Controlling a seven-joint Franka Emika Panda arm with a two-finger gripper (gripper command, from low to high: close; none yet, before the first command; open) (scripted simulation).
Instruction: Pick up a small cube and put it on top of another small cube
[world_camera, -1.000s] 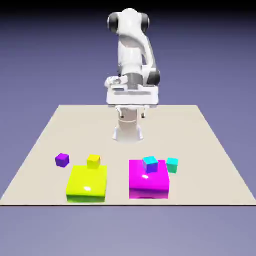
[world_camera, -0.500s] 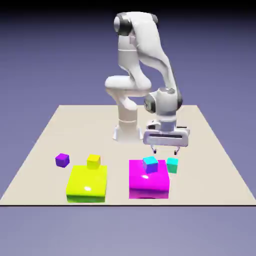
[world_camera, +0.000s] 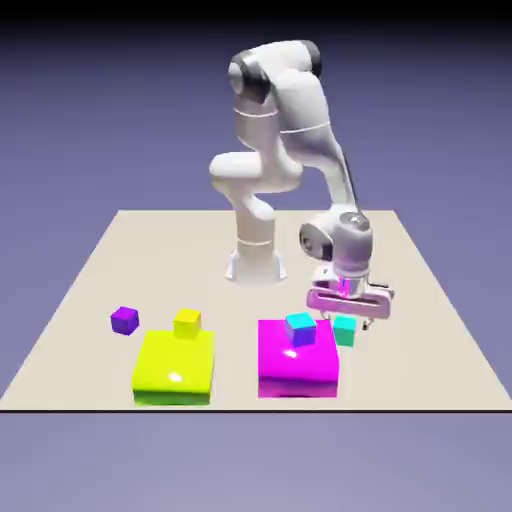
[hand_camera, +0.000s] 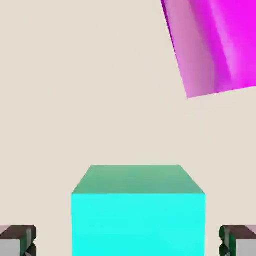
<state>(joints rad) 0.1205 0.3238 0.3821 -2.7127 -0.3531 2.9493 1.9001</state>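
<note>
And here's the gripper (world_camera: 347, 325) down low on the right of the table (world_camera: 200, 260), fingers spread wide, nothing in their hold! The hand view has the teal cube (hand_camera: 138, 225) square between the two fingertips (hand_camera: 18, 241), with a gap on either side, and a corner of the big magenta block (hand_camera: 225, 45) pokes in at the top. Over to the exterior view: that teal cube sits on the table, just to the right of the magenta block, and on that block rides the cyan-topped cube with its blue-purple sides (world_camera: 301, 330). Away on the far left, the purple cube (world_camera: 125, 321) stands alone on the table, well apart from the teal one. Between them, on the left side, a yellow cube (world_camera: 187, 323) shows at the far edge of the big yellow-green block (world_camera: 175, 365).
</note>
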